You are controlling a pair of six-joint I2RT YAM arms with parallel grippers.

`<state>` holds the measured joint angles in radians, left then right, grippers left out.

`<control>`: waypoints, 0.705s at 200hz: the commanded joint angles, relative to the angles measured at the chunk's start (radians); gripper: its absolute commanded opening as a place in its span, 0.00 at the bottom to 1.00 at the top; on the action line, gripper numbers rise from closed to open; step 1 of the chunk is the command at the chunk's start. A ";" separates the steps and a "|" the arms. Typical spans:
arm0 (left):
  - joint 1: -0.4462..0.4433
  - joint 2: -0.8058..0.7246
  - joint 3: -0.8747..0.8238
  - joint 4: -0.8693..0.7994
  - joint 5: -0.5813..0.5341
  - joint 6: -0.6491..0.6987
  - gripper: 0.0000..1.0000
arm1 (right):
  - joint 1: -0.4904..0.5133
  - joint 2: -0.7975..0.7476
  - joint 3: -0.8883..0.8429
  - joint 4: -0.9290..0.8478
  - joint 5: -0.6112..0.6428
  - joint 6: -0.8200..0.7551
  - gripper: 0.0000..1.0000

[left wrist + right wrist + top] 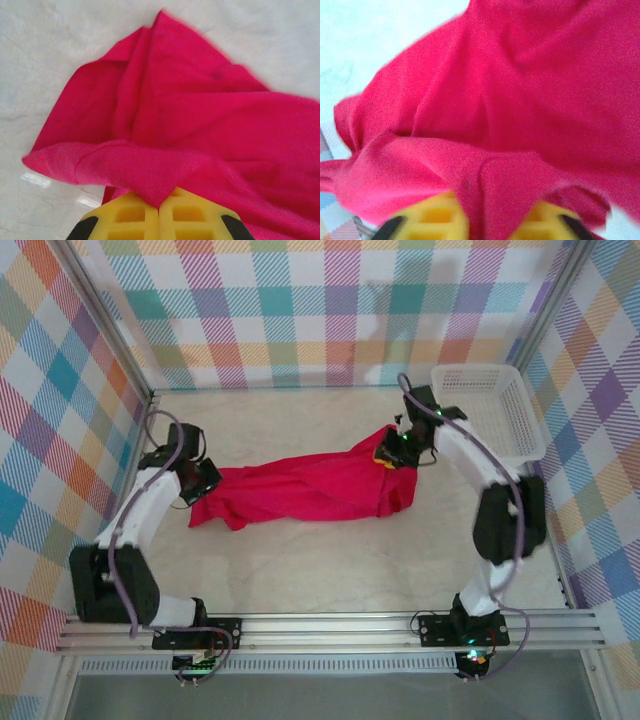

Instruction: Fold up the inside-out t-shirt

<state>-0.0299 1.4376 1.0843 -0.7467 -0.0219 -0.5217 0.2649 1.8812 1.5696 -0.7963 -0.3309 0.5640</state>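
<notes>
So, the inside-out t-shirt (300,490) lies across mid-frame on the tabletop (300,580), long axis left-right btwn the arms. L jaws together, pinching its left end; R jaws opening around a thick fold at its right end, w/ each arm nearest its own end.

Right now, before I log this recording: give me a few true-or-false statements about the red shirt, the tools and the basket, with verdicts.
1. The bright red soft cloth t-shirt lies in a long strip between the left tool and the right tool. True.
2. The left tool is shut on a fold of the shirt. True.
3. The shirt sits inside the white plastic lattice basket. False: it lies on the pale table, outside the basket.
4. The shirt is folded into a neat flat rectangle. False: it is bunched and wrinkled.
</notes>
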 commanded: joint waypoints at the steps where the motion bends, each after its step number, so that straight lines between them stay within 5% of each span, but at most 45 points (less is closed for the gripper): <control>1: -0.046 0.002 0.029 -0.005 -0.090 0.025 0.00 | -0.004 0.084 0.123 -0.073 0.016 -0.051 0.45; 54: -0.069 -0.036 -0.036 0.044 -0.030 0.015 0.00 | 0.244 -0.170 -0.214 0.052 0.198 -0.082 0.64; 108: -0.070 -0.042 -0.036 0.027 -0.022 0.019 0.00 | 0.285 0.024 -0.168 0.129 0.253 -0.008 0.65; 125: -0.068 -0.062 -0.042 0.015 -0.040 0.017 0.00 | 0.274 0.098 -0.084 0.122 0.307 0.009 0.53; 141: -0.067 -0.085 -0.044 -0.005 -0.067 0.021 0.00 | 0.252 0.113 -0.027 0.109 0.350 0.021 0.19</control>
<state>-0.0978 1.4052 1.0527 -0.7071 -0.0547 -0.5140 0.5392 1.9831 1.4487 -0.6960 -0.0708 0.5510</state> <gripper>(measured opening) 0.058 0.406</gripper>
